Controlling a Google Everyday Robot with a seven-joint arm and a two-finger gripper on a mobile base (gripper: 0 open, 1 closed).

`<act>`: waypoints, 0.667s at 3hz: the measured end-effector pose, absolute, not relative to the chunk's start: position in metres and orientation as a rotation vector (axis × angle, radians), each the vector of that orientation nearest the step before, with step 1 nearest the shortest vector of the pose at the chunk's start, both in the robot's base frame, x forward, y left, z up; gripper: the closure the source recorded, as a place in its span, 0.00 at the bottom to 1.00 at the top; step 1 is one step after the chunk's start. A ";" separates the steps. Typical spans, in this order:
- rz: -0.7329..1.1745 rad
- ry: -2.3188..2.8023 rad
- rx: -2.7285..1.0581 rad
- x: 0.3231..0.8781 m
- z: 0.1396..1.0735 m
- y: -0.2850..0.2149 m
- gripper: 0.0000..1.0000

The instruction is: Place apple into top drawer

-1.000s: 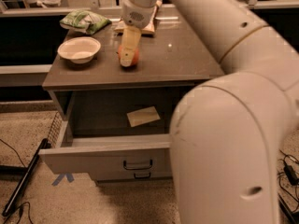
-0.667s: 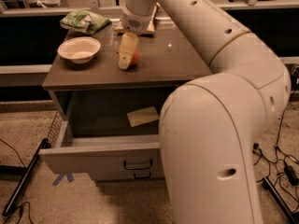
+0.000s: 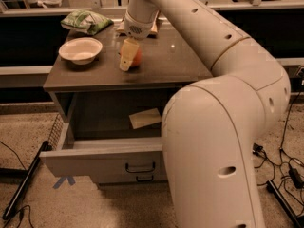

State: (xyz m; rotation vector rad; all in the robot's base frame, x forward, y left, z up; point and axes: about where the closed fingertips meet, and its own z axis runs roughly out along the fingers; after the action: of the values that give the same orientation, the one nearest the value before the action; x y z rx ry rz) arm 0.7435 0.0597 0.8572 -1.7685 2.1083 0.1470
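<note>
The apple [image 3: 137, 58], orange-red, sits on the cabinet top near its middle, partly hidden behind my gripper. My gripper [image 3: 128, 61] points down at the apple's left side and is right against it. The top drawer [image 3: 95, 158] is pulled open below, its dark bail handle [image 3: 140, 167] on the front panel. My large white arm curves across the right half of the view and hides the drawer's right part.
A white bowl [image 3: 80, 50] and a green bag [image 3: 86, 21] lie on the cabinet top at the left. A tan flat piece [image 3: 145, 118] lies inside the drawer. A lower drawer handle [image 3: 145, 178] shows beneath. Cables run along the floor at the right.
My gripper has come down slightly at the apple, and my arm has swung so it covers less of the right side. The apple and drawer stay where they were.
</note>
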 end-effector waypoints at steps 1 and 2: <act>0.122 2.107 -1.730 0.757 0.850 0.048 0.41; 0.164 2.059 -1.726 0.758 0.853 0.042 0.65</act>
State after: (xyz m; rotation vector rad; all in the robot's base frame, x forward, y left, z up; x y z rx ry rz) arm 0.7577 0.0417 0.8530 -1.7256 2.0591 0.1642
